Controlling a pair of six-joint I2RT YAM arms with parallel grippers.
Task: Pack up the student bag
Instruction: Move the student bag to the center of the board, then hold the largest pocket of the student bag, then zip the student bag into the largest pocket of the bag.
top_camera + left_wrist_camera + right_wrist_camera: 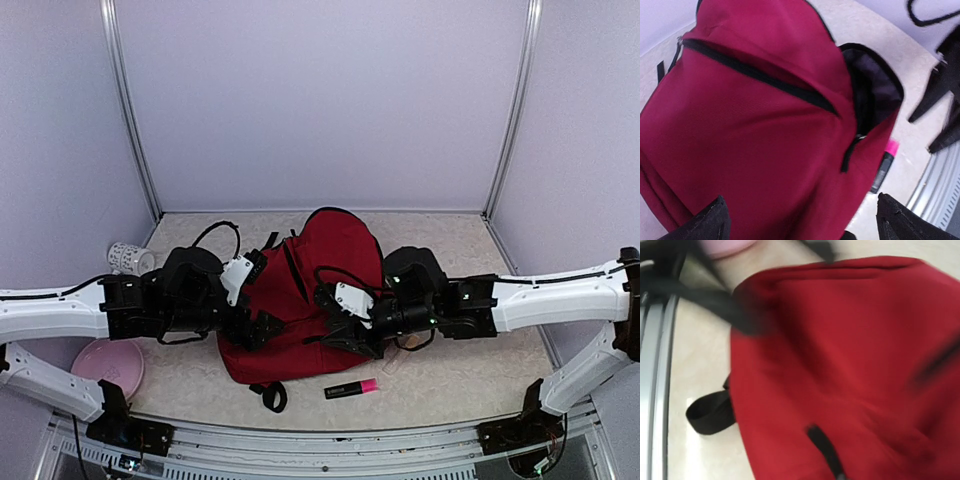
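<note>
The student bag (305,285) is a dark red backpack lying flat in the middle of the table, with black straps at its near edge. My left gripper (263,328) hovers over its left front. In the left wrist view the gripper (805,226) is open, its fingertips (710,222) spread wide above the red fabric (750,140). The bag's main opening (875,85) shows grey-black lining. My right gripper (340,335) is over the bag's right front; its fingers do not show in the blurred right wrist view, which is filled by the bag (850,355).
A black marker with a pink cap (350,388) lies on the table just in front of the bag, and also shows in the left wrist view (883,167). A pink plate (108,365) sits at the front left. A white dotted cup (130,258) lies at the far left. A black strap loop (710,412) lies beside the bag.
</note>
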